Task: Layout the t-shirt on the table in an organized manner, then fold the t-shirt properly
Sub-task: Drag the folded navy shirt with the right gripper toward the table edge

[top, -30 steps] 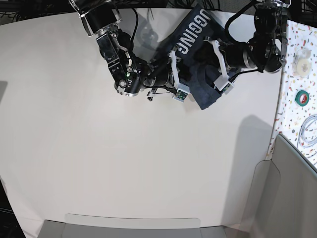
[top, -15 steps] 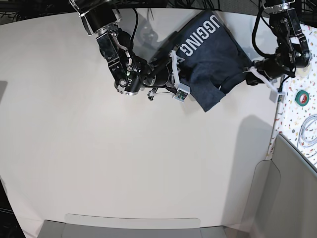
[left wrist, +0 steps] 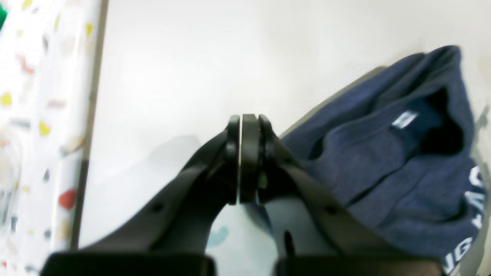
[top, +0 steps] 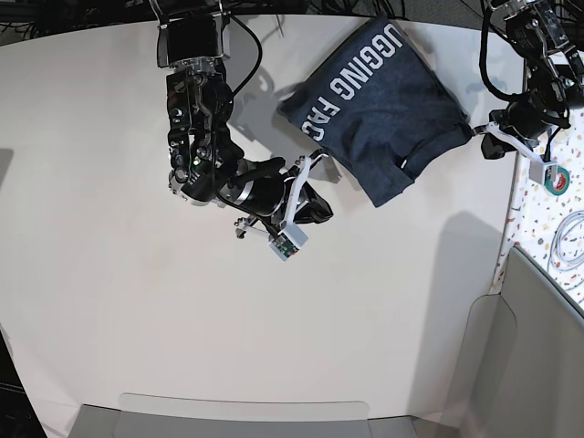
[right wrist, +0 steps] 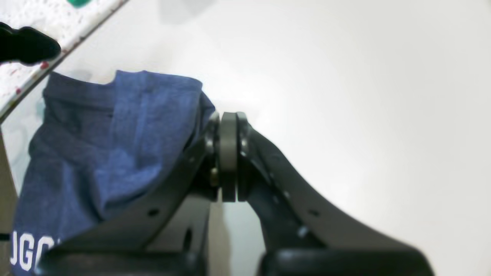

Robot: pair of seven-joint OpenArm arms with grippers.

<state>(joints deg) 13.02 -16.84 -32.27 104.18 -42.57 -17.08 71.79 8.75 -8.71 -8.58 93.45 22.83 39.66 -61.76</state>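
The navy t-shirt [top: 383, 100] lies bunched at the far right of the white table [top: 182, 319], its white lettering facing up. Its right corner is drawn to a point at my left gripper [top: 482, 137], which is shut on nothing above that corner beside the speckled strip. In the left wrist view the pads of the left gripper [left wrist: 244, 153] are pressed together, and the t-shirt [left wrist: 402, 172] runs in from the right. My right gripper [top: 319, 208] is shut and holds nothing. It hovers over bare table below the shirt's left edge. In the right wrist view the right gripper [right wrist: 226, 153] has the t-shirt [right wrist: 107, 145] behind its left finger.
A speckled strip [top: 547, 210] borders the table on the right. It carries a green tape roll [top: 557, 180] and a white cable coil [top: 570, 242]. A grey panel [top: 538, 365] stands at the lower right and a grey tray edge [top: 246, 415] runs along the front.
The left gripper pulled the shirt's corner rightward toward the speckled strip, spreading the cloth. The right gripper came off the shirt's left edge and swung down over bare table.
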